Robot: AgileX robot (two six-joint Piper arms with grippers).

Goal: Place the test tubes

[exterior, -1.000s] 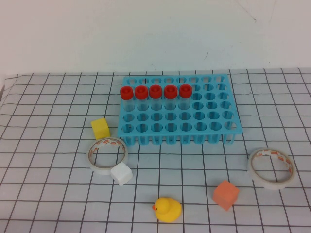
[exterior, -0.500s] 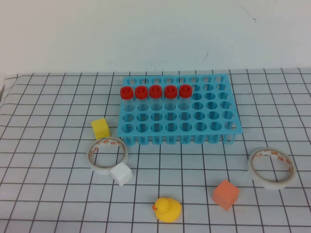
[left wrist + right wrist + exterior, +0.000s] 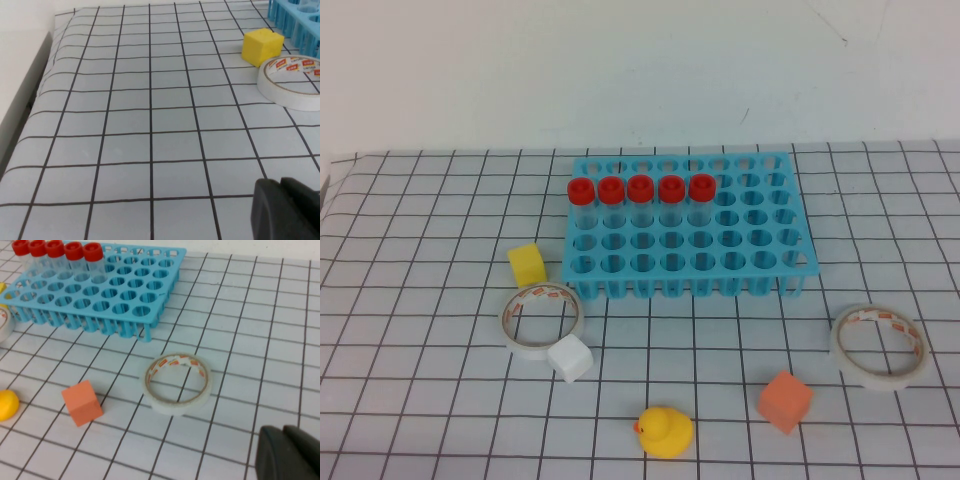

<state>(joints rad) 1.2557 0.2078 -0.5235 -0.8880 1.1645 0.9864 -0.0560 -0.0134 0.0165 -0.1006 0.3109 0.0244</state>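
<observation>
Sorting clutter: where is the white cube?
High view, left of centre: white cube touches the left tape ring, near edge. Left hand and right hand hang shut nearer the robot.

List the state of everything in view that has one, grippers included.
test tubes: five, red caps on, upright in one row of the rack.
rack: standing flat on the table, other holes empty.
left tape roll: lying flat.
right tape roll: lying flat.
duck: upright.
left gripper: shut, empty, over the table's left side.
right gripper: shut, empty, over the table near the right tape roll.
</observation>
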